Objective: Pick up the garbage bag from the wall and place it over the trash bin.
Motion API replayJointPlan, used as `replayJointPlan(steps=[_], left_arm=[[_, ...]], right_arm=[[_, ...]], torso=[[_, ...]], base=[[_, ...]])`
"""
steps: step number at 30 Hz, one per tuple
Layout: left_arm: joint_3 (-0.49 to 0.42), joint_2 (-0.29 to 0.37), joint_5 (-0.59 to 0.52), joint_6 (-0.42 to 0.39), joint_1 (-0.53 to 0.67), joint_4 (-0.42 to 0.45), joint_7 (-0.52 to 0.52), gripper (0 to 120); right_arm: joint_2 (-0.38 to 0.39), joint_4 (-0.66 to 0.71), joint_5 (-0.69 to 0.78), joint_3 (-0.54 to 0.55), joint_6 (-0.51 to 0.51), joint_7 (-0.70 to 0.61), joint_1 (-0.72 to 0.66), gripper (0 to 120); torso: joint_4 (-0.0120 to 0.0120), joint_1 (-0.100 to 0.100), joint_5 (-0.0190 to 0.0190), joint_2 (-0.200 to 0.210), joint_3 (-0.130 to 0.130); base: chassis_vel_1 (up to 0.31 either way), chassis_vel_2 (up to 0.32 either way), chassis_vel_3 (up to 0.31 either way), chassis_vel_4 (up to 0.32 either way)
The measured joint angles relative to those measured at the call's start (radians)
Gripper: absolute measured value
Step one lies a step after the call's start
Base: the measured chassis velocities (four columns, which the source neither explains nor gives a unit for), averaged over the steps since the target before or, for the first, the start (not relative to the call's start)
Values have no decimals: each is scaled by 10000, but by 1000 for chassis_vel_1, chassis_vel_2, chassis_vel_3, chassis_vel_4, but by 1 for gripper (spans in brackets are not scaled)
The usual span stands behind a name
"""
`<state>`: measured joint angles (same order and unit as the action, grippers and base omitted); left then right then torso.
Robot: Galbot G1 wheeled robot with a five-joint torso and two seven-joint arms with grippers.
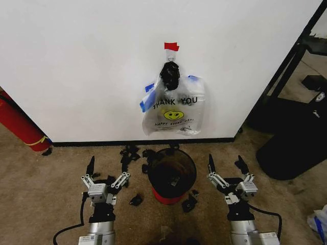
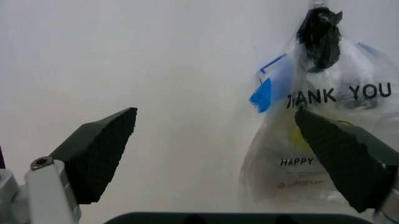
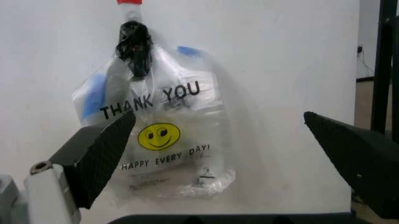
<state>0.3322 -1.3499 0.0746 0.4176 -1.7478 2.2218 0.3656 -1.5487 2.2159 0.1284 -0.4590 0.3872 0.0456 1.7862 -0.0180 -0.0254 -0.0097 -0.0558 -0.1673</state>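
Clear plastic garbage bag [image 1: 173, 109] hangs on the wall [image 1: 76, 61] above the trash bin [image 1: 171, 173]; left tool [image 1: 105, 174] and right tool [image 1: 227, 167] gape open. Thin film could tear at its neck.

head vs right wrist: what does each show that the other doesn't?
Head view alone: the trash bin on the carpet below the bag, black scraps around it, a red cylinder at the wall's left, the black skirting strip, and both grippers together, left gripper and right gripper, open either side of the bin.

Right wrist view alone: the "HAPPY EVERY DAY!" print close up, and the right gripper's fingers framing the bag.

Both: the garbage bag hanging on the white wall under red tape, with crumpled black plastic at its neck.
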Motion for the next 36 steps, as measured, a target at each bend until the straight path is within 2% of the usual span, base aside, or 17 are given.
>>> replayJointPlan(steps=[11, 16, 21, 23, 25, 27, 30, 31, 32, 33, 35, 36], left_arm=[[27, 46, -4, -103, 92, 141, 23, 100], [25, -24, 122, -84, -28, 242, 30, 100], [2, 96, 238, 64, -214, 289, 51, 100], [-34, 257, 224, 4, -180, 337, 45, 100], [-22, 274, 229, -28, -307, 446, 41, 100], [64, 189, 301, -21, -662, 668, 42, 100], [412, -173, 525, 126, -851, 740, 61, 100], [424, -189, 528, 129, -855, 743, 61, 100], [565, -383, 533, 126, -891, 776, 68, 100], [565, -383, 533, 126, -891, 776, 68, 100], [644, -588, 530, 90, -915, 794, 70, 100], [675, -678, 536, 75, -927, 791, 71, 100]], right_arm=[[-23, 360, -524, -13, 200, -82, 337, 100], [279, 341, 127, -18, -180, -39, 0, 100], [1082, -191, 2260, -117, -892, 502, -1162, 100], [1501, -373, 3545, -259, -1297, 796, -1771, 100], [1763, -486, 4034, -213, -1551, 769, -2220, 100], [2322, -823, 4803, 82, -2042, 618, -3429, 100], [2932, -1565, 5890, 760, -2600, 581, -5081, 100], [2950, -1598, 5926, 793, -2612, 580, -5144, 100], [3188, -2141, 6371, 1260, -2736, 513, -6072, 100], [3188, -2141, 6371, 1260, -2736, 513, -6072, 100], [3383, -2873, 6838, 1905, -2811, 412, -7189, 100], [3420, -3167, 7046, 2190, -2836, 378, -7597, 100]], torso=[[-1, 0, 0, 0, 0], [-2, 0, 0, 0, 0], [7, 0, 4, 0, 0], [-11, 0, -2, 0, 0], [-8, 0, -1, 0, -1], [4, 0, 2, 0, 0], [2, 0, 2, 0, -1], [2, 0, 2, 0, -1], [1, 0, 2, 1, -1], [1, 0, 2, 1, -1], [3, -1, 0, 0, -1], [-3, -1, -1, 1, -2]], base=[[0, 0, 0, 0], [0, 0, 0, 0], [0, 0, 0, 0], [0, 0, 0, 0], [0, 0, 0, 0], [0, 0, 0, 0], [0, 0, 0, 0], [0, 0, 0, 0], [0, 0, 0, 0], [0, 0, 0, 0], [0, 0, 0, 0], [0, 0, 0, 0]])
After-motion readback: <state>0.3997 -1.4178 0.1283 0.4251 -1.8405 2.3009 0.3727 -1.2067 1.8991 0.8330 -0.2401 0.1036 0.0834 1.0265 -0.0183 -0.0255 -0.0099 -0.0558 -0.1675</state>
